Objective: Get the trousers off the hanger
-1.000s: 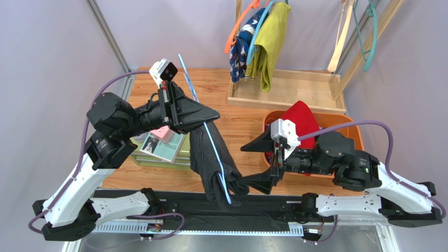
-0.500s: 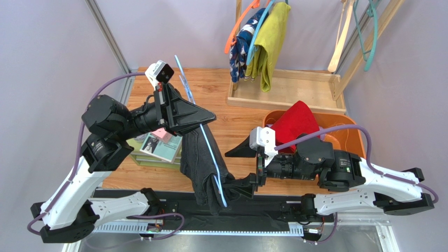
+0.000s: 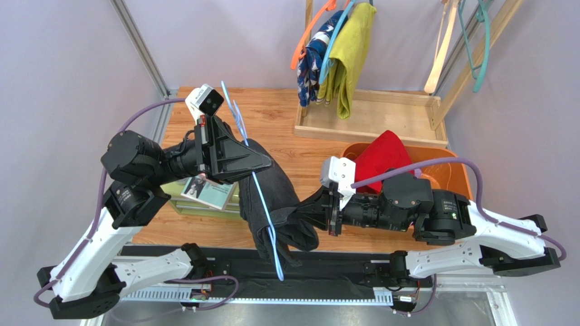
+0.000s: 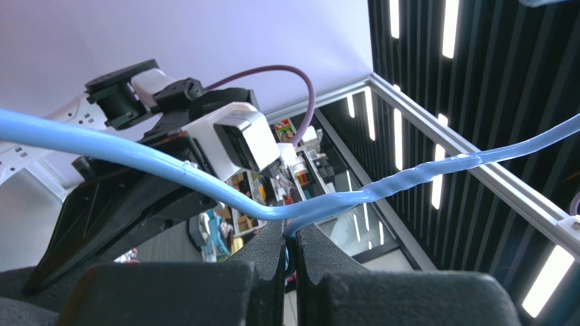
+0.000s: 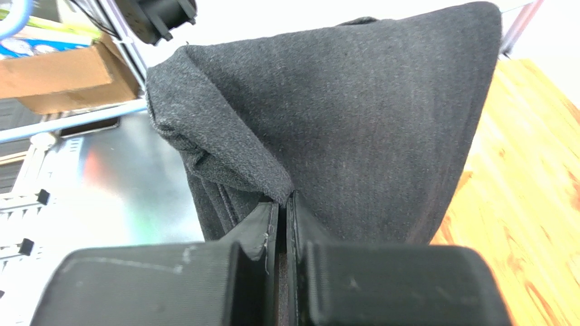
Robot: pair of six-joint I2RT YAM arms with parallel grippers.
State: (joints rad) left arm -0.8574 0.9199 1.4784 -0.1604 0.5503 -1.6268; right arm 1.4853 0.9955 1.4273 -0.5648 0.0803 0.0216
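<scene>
Hanging near the table's [image 3: 299, 115] front edge, black trousers [image 3: 272, 193], charcoal and felty, draped over blue hanger [image 3: 262, 204], right gripper [image 5: 282, 204] pinching their fold, left gripper [image 4: 291, 234] clamped on its wire, red trousers [image 3: 384, 159] in orange basket [image 3: 425, 147] beyond.

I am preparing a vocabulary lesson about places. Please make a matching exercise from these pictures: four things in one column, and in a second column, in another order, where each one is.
Things
1. black trousers
2. red trousers
3. yellow-green trousers
4. blue hanger

Places
A. in the orange basket
B. clamped between the left fingers
C. hanging at the wooden rack, at the back
D. pinched between the right fingers

Pairs: 1-D, 2-A, 3-C, 4-B
</scene>
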